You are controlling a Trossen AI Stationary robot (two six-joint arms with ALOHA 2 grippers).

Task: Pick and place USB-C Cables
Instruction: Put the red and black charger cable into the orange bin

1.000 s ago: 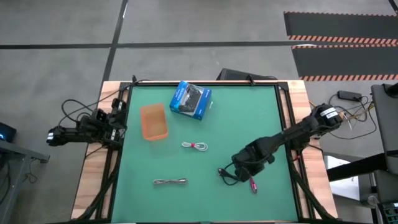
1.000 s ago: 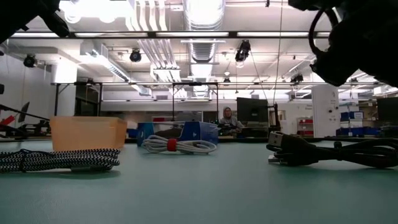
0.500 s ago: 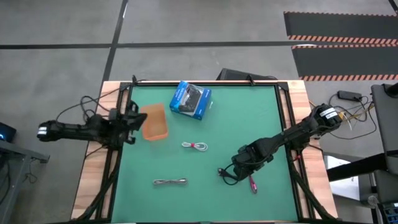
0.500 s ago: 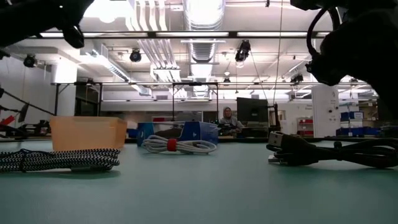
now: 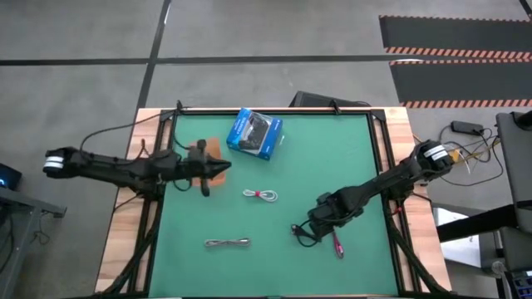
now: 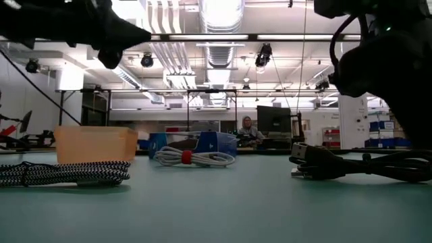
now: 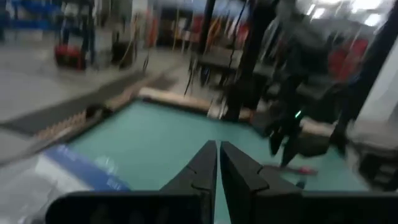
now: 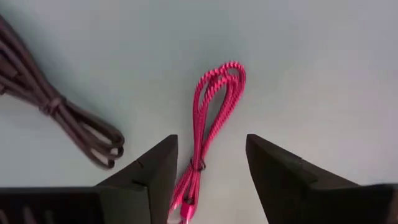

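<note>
Right pincer (image 8: 208, 168) hung open over the braided pink-red cable (image 8: 211, 118)
Black cable (image 8: 56, 121) lay beside on the matte green table (image 5: 332, 158); left pincer (image 7: 219, 163), shut, hovered above the brown tray (image 5: 218, 151).

Table surface (image 5: 332, 166): green; tray (image 5: 218, 162): brown-orange; box (image 5: 255, 134): blue with black picture; cables: white with red tie (image 5: 260, 194), grey braided (image 5: 228, 242), black (image 5: 302, 233), pink-red braided (image 8: 208, 124).
</note>
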